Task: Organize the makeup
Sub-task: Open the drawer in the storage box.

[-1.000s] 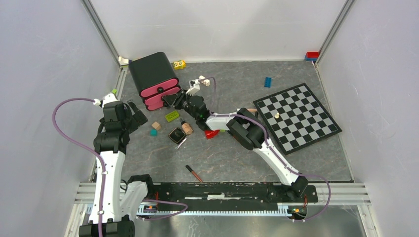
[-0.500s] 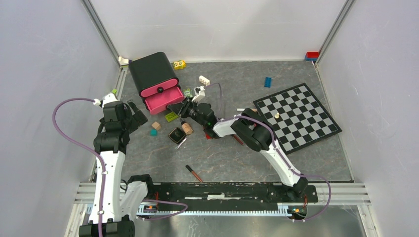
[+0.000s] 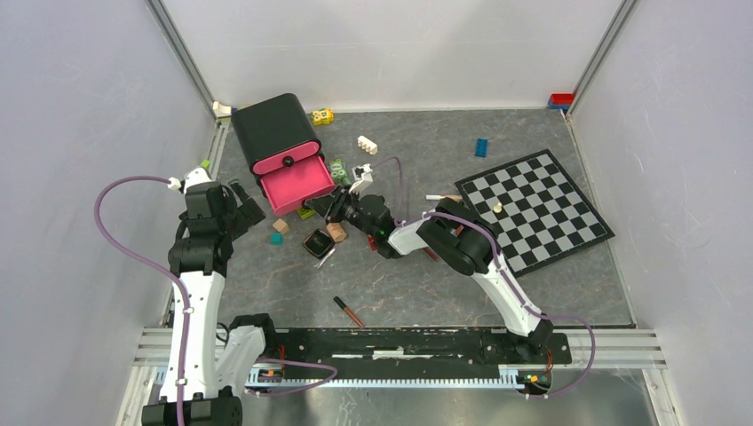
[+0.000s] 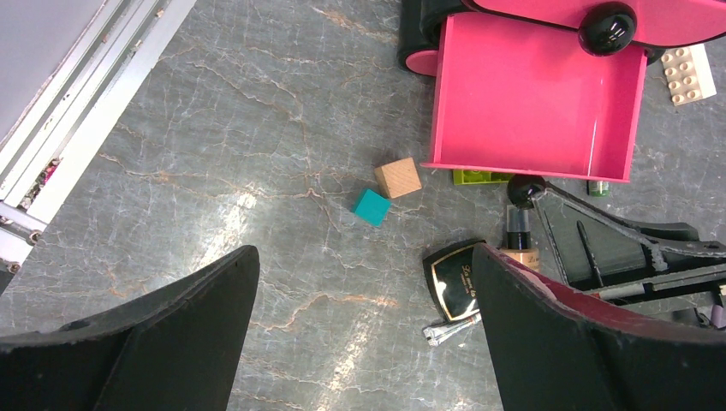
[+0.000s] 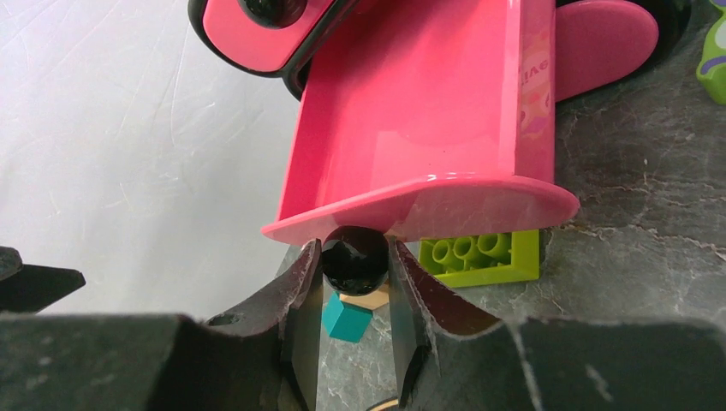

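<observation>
Grey marbled table inside white walls, read from the left. My left gripper hangs left of the pink drawer, fingers spread wide with nothing between them. The drawer stands out of its black organiser, with 0 pieces of makeup showing inside. Just in front of the drawer lie the square black compact and the beige black-capped bottle, close together; I can't tell whether they touch. My right gripper is at the drawer's front edge, fingers pinched narrow on its round black knob. A green brick sits partly under the drawer front. Well in front of the drawer, toward me, 1 slim dark tube lies alone. I judge the step in hand to be opening the drawer, and it looks far enough out. Next I'd let go of the knob, back the right arm clear of the drawer front, then pick up the compact or bottle and drop it in.
</observation>
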Available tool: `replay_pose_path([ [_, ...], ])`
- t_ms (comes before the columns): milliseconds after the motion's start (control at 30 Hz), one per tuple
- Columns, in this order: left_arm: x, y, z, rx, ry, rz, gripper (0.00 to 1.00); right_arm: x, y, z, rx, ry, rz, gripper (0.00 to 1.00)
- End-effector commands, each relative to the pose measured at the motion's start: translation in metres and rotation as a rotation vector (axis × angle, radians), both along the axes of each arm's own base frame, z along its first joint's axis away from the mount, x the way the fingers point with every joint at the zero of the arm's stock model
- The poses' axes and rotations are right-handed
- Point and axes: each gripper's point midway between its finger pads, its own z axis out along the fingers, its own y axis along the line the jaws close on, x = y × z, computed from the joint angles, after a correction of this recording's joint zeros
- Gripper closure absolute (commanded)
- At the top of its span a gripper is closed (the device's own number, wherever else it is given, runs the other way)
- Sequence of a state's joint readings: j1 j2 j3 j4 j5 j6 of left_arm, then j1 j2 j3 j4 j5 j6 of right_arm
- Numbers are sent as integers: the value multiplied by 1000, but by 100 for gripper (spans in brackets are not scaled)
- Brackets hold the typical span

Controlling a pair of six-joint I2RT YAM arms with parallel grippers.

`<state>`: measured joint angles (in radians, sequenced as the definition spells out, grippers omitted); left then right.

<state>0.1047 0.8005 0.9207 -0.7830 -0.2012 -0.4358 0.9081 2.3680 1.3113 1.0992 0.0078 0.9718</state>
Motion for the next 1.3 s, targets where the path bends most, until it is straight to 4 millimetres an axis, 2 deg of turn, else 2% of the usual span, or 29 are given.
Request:
replay_pose_path([
  [0, 6, 0, 8, 11, -38, -16, 0, -3, -7, 31, 38, -41, -16, 72],
  [333, 6, 0, 9, 11, -41, -16, 0, -11, -5, 32, 33, -48, 0, 74],
  [567, 6, 0, 9, 10, -40, -16, 0, -15, -2, 30, 14, -57, 9, 71],
  [1067, 6, 0, 8, 10, -39, -15, 0, -21, -16, 40, -40, -111, -2, 49],
  [1267, 6, -1, 8, 9, -38, -17, 0, -24, -24, 42, -70, -129, -7, 43],
])
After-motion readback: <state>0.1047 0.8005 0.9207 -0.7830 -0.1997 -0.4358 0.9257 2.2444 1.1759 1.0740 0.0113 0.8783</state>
